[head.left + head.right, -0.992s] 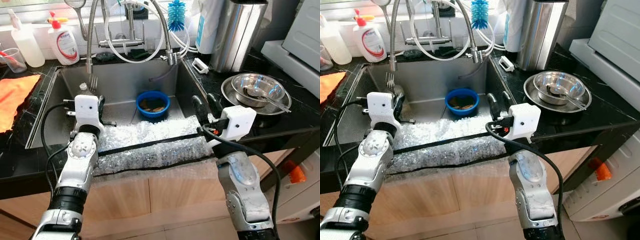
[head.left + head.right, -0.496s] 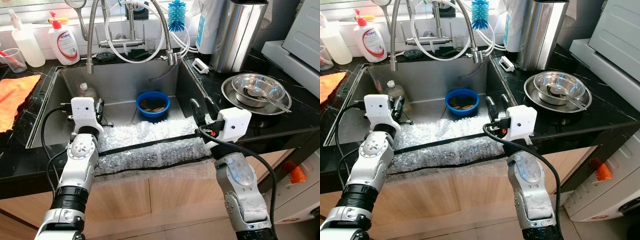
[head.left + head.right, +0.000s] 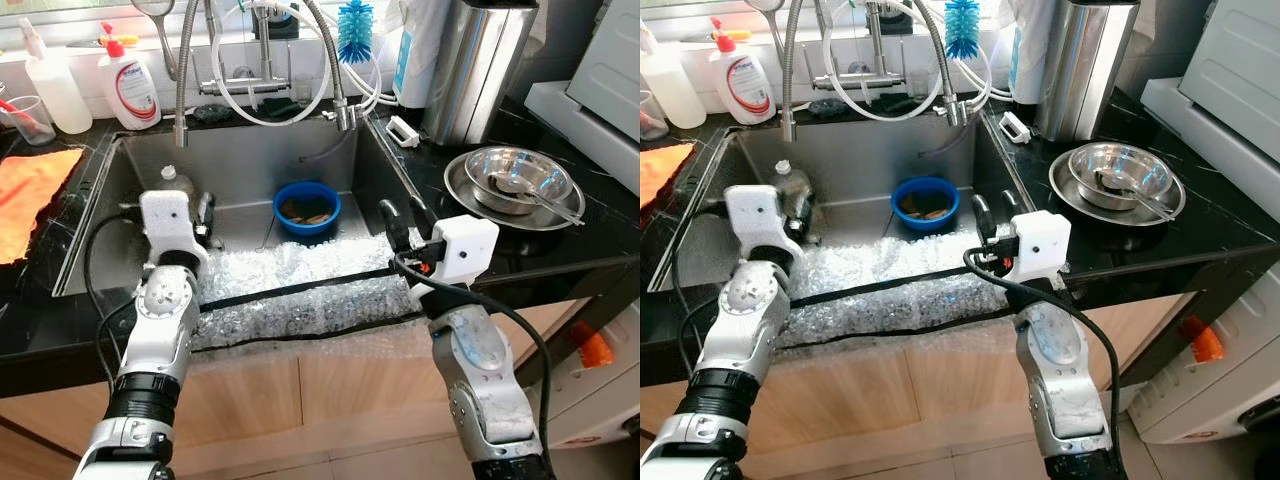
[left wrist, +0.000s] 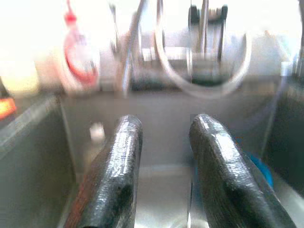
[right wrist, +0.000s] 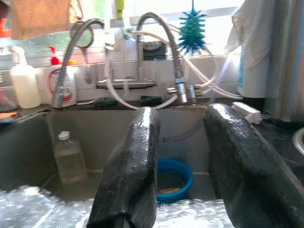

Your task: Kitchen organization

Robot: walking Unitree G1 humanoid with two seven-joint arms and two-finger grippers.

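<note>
Inside the steel sink basin (image 3: pixel 130 200), a round blue plastic bowl (image 3: pixel 306 208) sits mid-floor and a small clear plastic bottle (image 3: pixel 172 184) stands near the left wall; bare floor lies between them. Coiled faucet hoses (image 3: pixel 262 90) hang across the back. A crinkled bubble-wrap sheet (image 3: pixel 300 290) covers the front edge. On the black surface (image 3: pixel 470 140) at right, stacked steel bowls (image 3: pixel 512 180) block passage.

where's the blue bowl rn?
In the head views the blue bowl sits on the sink floor, centre-right, just beyond the bubble wrap, below the faucet hoses.
</note>
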